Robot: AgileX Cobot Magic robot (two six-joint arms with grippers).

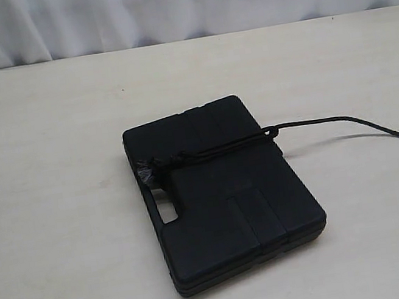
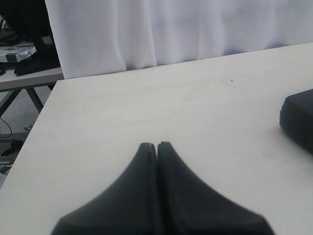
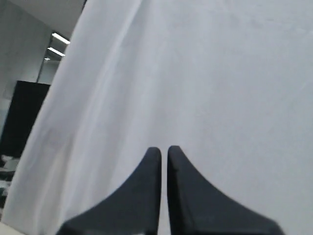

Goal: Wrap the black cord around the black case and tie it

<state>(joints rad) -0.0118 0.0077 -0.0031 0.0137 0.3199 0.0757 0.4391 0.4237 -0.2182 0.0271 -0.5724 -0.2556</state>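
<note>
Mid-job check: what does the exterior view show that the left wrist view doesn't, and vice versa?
Only the exterior view: the whole black case with the black cord wound across it, bunched near the handle slot, its tail running off right; no gripper shows. Only the left wrist view: the left gripper, shut and empty, over the table, plus clutter beyond the table's edge. Both: the case (just a corner in the wrist view), the table and the white curtain.
</note>
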